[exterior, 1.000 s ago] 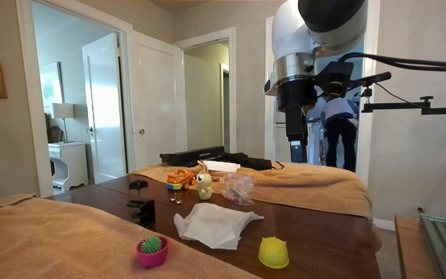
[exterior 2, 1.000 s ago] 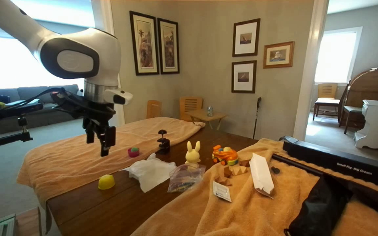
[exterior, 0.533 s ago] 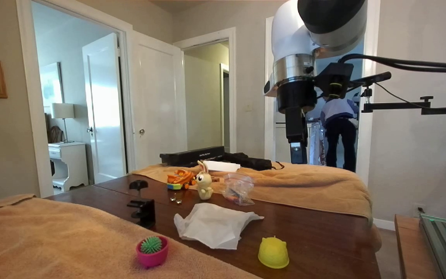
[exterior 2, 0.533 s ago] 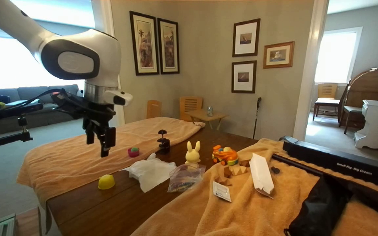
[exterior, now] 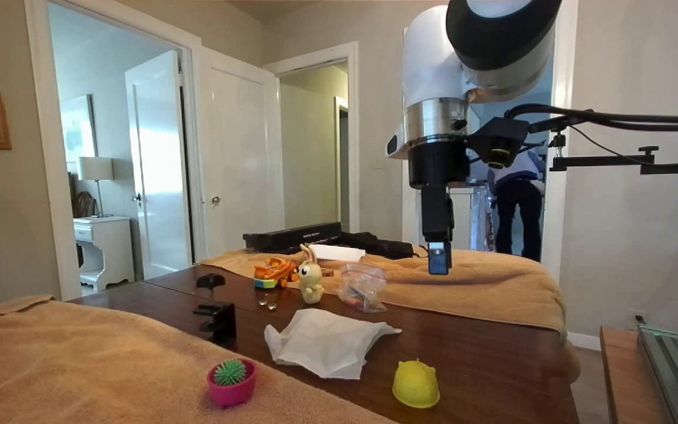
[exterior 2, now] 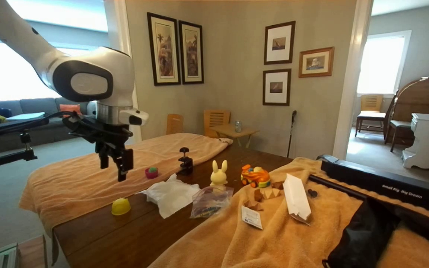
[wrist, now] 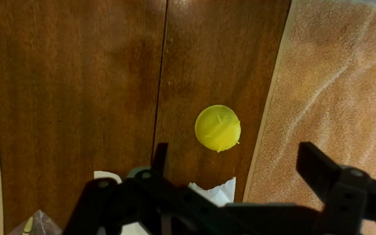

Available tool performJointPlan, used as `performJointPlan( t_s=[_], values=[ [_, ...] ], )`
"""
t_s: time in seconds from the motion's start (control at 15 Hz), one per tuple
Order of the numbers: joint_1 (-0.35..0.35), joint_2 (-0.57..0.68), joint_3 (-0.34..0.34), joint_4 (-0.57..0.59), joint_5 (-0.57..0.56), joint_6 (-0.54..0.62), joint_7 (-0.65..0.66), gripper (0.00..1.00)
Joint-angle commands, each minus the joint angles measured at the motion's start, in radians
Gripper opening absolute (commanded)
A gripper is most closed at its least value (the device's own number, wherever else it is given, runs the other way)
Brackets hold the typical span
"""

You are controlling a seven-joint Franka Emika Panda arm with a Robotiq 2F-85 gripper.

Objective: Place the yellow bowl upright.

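Toward the near side of the tabletop (exterior: pixel 492 365), in an exterior view, the yellow bowl (exterior: pixel 415 386) is found mouth down, its small nubs pointed upward. Above the tabletop the hand (wrist: pixel 233 153) is held with its fingers well apart; nothing is gripped. Because the dome is narrowed toward its top, a grip taken too high might be lost by sliding. By the near towel (exterior: pixel 127 371), whose edge lies just to the left, a finger brought down low could be caught. During the turning-over, the bowl could be dropped or rolled by a weak hold, perhaps onto the white paper (exterior: pixel 327 347), beyond and to the left. Whatever is under the yellow bowl is hidden. On the near towel, farther left, a green spiky ball (exterior: pixel 230 372) is held in the pink bowl (exterior: pixel 231 396). Inside the clear bag (exterior: pixel 364 287), on the far side, small coloured pieces (exterior 2: pixel 206 213) are seen, too blurred to be named.
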Motion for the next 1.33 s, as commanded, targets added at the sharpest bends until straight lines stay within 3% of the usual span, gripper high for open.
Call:
performJointPlan(
  t_s=[0.0,0.8,1.27],
  values=[
    [0.01,0.083,0.026,0.02,0.0,0.05,-0.001,1.0],
    [-0.005,0.166,0.054,0.001,-0.029,0.16,0.008,1.0],
    [0.016,0.301,0.071,0.037,0.002,0.275,-0.025,1.0]
  ],
)
